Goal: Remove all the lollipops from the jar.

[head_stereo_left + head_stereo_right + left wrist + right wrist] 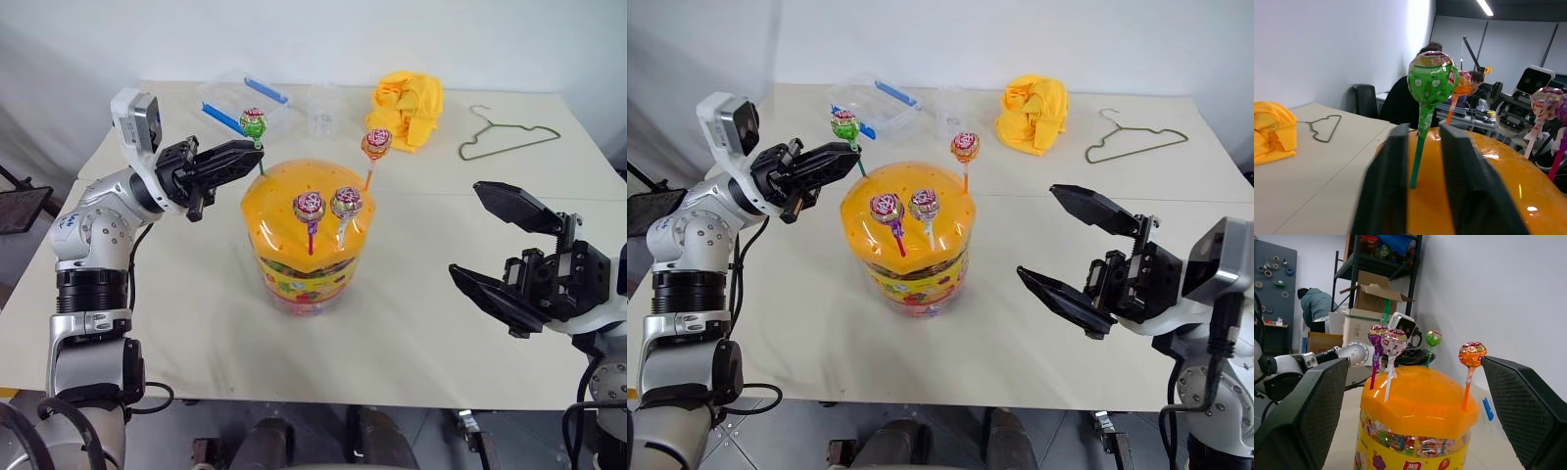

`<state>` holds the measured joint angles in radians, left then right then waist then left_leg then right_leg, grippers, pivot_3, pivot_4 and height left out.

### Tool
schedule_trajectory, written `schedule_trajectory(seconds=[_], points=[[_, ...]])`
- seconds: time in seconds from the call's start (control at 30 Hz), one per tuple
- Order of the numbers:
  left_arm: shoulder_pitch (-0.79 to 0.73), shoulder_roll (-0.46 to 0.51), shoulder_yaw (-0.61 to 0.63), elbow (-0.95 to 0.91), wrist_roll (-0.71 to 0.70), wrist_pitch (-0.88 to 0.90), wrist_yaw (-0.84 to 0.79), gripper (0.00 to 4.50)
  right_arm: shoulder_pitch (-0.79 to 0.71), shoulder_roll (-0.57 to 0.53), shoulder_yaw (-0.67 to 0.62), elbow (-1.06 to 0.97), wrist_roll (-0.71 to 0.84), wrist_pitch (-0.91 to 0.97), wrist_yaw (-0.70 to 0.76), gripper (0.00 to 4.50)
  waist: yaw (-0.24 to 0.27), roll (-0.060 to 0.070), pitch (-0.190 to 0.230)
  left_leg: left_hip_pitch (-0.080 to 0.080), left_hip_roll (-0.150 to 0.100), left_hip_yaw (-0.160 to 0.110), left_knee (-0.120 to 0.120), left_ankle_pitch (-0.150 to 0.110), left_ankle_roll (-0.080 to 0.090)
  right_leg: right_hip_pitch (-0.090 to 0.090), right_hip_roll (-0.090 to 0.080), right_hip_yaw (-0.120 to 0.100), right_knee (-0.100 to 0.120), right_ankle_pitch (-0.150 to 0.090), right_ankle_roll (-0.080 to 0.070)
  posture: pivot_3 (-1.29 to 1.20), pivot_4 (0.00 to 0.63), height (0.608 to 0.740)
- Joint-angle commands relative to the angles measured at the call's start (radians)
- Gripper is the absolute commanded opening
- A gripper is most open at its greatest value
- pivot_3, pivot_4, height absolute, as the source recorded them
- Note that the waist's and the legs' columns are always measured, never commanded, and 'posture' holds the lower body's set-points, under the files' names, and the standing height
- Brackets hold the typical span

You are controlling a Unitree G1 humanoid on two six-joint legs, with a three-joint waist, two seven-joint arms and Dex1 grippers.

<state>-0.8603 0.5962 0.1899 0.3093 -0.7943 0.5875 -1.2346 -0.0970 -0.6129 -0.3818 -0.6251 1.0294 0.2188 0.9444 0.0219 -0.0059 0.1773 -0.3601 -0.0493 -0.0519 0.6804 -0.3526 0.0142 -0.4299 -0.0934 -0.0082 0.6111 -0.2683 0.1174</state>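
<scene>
The jar [306, 257] stands mid-table, a clear tub with a printed label and a domed orange lid [284, 201]. Four lollipops stick up from the lid: a green one [253, 123] at its far left, an orange-wrapped one [376, 143] at the far right, and two pink ones [310, 207] [346, 202] at the front. My left gripper [257, 152] reaches in from the left and is closing on the green lollipop's stick [1417, 161], just above the lid. My right gripper [465, 227] hangs wide open to the right of the jar, holding nothing.
Behind the jar lie a flat clear box with blue clips [245, 98], a small clear cup [323, 110], a crumpled yellow cloth [407, 106] and a green wire hanger [505, 137]. Bare tabletop [176, 323] surrounds the jar. People sit in the room's background.
</scene>
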Motion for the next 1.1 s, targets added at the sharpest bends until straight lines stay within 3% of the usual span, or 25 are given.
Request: schedule_trajectory(seconds=[0.03, 0.17, 0.3, 0.43, 0.5, 0.6, 0.63, 0.7, 0.77, 0.97, 1.1], points=[[-0.038, -0.008, 0.045, -0.051, -0.037, 0.01, 0.017, 0.01, -0.016, 0.005, -0.004, -0.007, 0.003, -0.018, 0.0, 4.5, 0.0, 0.0, 0.0, 0.0, 0.0, 0.0, 0.0, 0.0, 0.0, 0.0, 0.0, 0.0, 0.0, 0.0, 0.0, 0.0, 0.15, 0.74], [-0.095, -0.047, 0.177, -0.007, -0.082, -0.014, 0.184, 0.01, -0.036, 0.01, -0.001, 0.016, 0.021, -0.014, 0.008, 4.5, 0.002, 0.0, 0.0, -0.002, 0.0, -0.002, 0.002, 0.0, 0.0, 0.0, -0.001, -0.002, 0.0, 0.0, 0.0, 0.0, 0.15, 0.74], [-0.085, 0.008, 0.328, -0.005, -0.171, 0.072, 0.328, 0.01, -0.075, 0.021, 0.022, 0.051, 0.008, -0.017, 0.027, 4.5, -0.005, 0.0, 0.0, -0.002, 0.0, -0.002, 0.002, 0.0, -0.001, -0.002, -0.001, -0.002, 0.001, 0.0, 0.0, 0.0, 0.15, 0.74], [0.143, 0.202, 0.351, -0.065, -0.065, 0.15, 0.399, 0.01, -0.094, 0.009, 0.044, 0.094, -0.038, -0.036, 0.102, 4.5, -0.032, 0.0, 0.0, 0.004, -0.002, -0.003, -0.005, -0.001, -0.001, -0.004, 0.0, 0.0, 0.002, 0.0, 0.0, 0.0, 0.15, 0.74], [0.331, 0.294, 0.392, -0.109, 0.011, 0.157, 0.433, 0.01, -0.09, 0.001, 0.048, 0.12, -0.049, -0.037, 0.142, 4.5, -0.037, 0.0, 0.0, 0.005, -0.002, -0.003, -0.007, -0.001, -0.002, -0.005, 0.0, 0.0, 0.002, 0.0, 0.0, 0.0, 0.15, 0.74], [0.59, 0.352, 0.493, -0.174, 0.065, 0.197, 0.492, 0.01, -0.076, -0.01, 0.064, 0.148, -0.068, -0.037, 0.203, 4.5, -0.042, 0.0, 0.0, 0.005, -0.002, -0.004, -0.009, -0.001, -0.002, -0.007, -0.001, 0.006, 0.004, 0.0, -0.001, 0.0, 0.15, 0.74], [0.638, 0.352, 0.52, -0.193, 0.061, 0.219, 0.513, 0.01, -0.072, -0.014, 0.066, 0.155, -0.073, -0.038, 0.221, 4.5, -0.041, -0.001, 0.0, 0.004, -0.002, -0.004, -0.009, -0.001, -0.002, -0.008, -0.001, 0.008, 0.004, 0.0, -0.001, 0.0, 0.15, 0.74], [0.941, 0.334, 0.558, -0.276, 0.134, 0.228, 0.469, 0.01, -0.058, -0.043, 0.099, 0.218, -0.153, -0.087, 0.335, 4.5, -0.03, -0.002, 0.0, 0.003, -0.003, -0.004, -0.008, -0.001, -0.001, -0.008, -0.001, 0.01, 0.003, 0.0, -0.001, 0.0, 0.15, 0.74], [1.12, 0.288, 0.582, -0.333, 0.151, 0.227, 0.452, 0.01, -0.055, -0.058, 0.116, 0.27, -0.195, -0.114, 0.396, 4.5, -0.031, -0.001, -0.001, 0.005, -0.003, -0.001, -0.011, -0.003, 0.001, -0.007, -0.002, 0.012, 0.0, 0.0, -0.001, 0.0, 0.15, 0.74], [1.165, 0.186, 0.563, -0.321, 0.157, 0.133, 0.467, 0.01, -0.055, -0.069, 0.121, 0.317, -0.217, -0.127, 0.454, 4.5, 0.007, -0.001, -0.001, 0.008, -0.002, -0.004, -0.009, -0.005, 0.001, 0.002, -0.003, 0.008, -0.009, -0.001, -0.001, 0.0, 0.15, 0.74], [1.137, 0.136, 0.529, -0.303, 0.157, 0.047, 0.433, 0.98, -0.065, -0.074, 0.105, 0.328, -0.207, -0.117, 0.459, 4.5, 0.002, 0.001, -0.001, 0.008, -0.002, -0.004, -0.009, -0.006, 0.0, 0.001, -0.003, 0.008, -0.008, -0.001, -0.001, 0.0, 0.15, 0.74]])
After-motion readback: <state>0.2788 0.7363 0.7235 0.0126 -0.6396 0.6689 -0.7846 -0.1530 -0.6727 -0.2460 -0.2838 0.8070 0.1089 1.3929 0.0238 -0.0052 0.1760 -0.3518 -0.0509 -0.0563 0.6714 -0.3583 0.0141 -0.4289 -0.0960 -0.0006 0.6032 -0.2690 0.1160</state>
